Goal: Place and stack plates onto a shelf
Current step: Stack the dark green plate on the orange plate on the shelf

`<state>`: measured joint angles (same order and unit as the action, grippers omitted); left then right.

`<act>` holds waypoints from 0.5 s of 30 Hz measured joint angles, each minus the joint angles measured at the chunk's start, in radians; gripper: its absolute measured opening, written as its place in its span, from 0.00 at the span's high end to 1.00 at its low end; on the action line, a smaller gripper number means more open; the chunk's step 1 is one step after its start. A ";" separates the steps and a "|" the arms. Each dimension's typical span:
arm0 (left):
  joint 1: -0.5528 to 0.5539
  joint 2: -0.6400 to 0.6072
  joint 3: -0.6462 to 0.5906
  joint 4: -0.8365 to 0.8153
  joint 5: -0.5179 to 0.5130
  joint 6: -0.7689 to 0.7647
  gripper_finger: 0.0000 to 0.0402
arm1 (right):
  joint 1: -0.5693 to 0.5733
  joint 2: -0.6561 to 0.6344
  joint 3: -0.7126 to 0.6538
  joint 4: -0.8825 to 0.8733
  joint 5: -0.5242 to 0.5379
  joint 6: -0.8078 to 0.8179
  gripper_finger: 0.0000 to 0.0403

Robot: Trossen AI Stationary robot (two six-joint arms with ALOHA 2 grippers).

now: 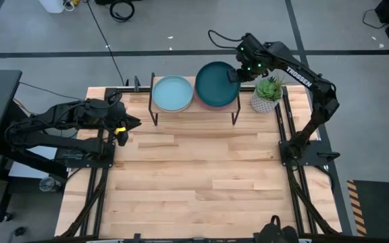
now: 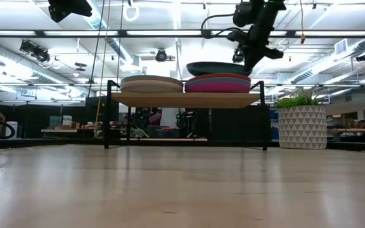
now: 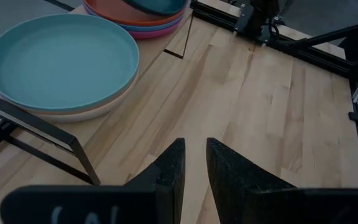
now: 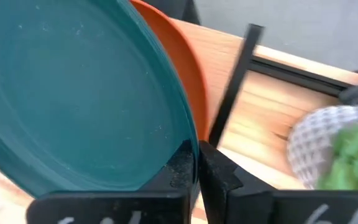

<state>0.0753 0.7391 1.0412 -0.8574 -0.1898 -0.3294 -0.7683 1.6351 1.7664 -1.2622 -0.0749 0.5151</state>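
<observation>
The shelf (image 1: 194,108) stands at the table's far edge, its light-wood top (image 2: 185,98) on black legs. On its left half rests a stack topped by the pale blue plate (image 1: 173,93) (image 3: 61,59). On its right half lie the magenta, blue and orange plates (image 2: 217,84). The dark teal plate (image 1: 215,84) (image 2: 215,67) is level just over that right stack, in my right gripper (image 1: 235,75) (image 4: 197,165), which is shut on it. My left gripper (image 1: 131,123) (image 3: 195,163) hovers slightly open over the table's left part, near the shelf's left legs. My right gripper pinches the dark teal plate by its rim (image 4: 180,146) on the side toward the table's right, one finger on the plate's inner face and one beneath the rim. The fingers come slanting down from the far right. Whether the plate touches the orange plate (image 4: 191,68) below, I cannot tell.
A small green plant in a white patterned pot (image 1: 267,94) (image 2: 301,123) stands right of the shelf, close under my right arm. Bare wooden tabletop (image 1: 201,182) stretches from the shelf to the near edge.
</observation>
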 joint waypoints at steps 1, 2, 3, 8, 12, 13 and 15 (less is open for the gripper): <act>0.000 0.000 0.000 0.000 0.000 0.000 0.82 | -0.002 -0.001 -0.008 0.013 -0.019 -0.009 0.94; 0.000 0.000 0.000 0.000 0.000 0.000 0.82 | -0.003 -0.001 -0.014 0.027 -0.038 -0.014 0.93; 0.000 0.000 0.000 0.000 0.000 0.000 0.82 | -0.002 -0.001 -0.019 0.038 -0.053 -0.018 0.92; 0.000 0.000 0.000 0.000 0.000 0.000 0.82 | -0.001 -0.001 -0.027 0.068 -0.083 -0.021 0.86; 0.000 0.000 0.000 0.000 0.000 0.000 0.82 | -0.005 -0.001 -0.027 0.064 -0.099 -0.021 0.83; 0.000 0.000 0.000 0.000 0.000 0.000 0.82 | -0.008 -0.001 -0.027 0.060 -0.117 -0.021 0.83; 0.000 0.000 0.000 0.000 0.000 0.000 0.82 | -0.016 -0.001 -0.027 0.055 -0.167 -0.021 0.83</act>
<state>0.0753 0.7395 1.0412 -0.8574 -0.1902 -0.3290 -0.7846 1.6344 1.7397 -1.2070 -0.2422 0.4942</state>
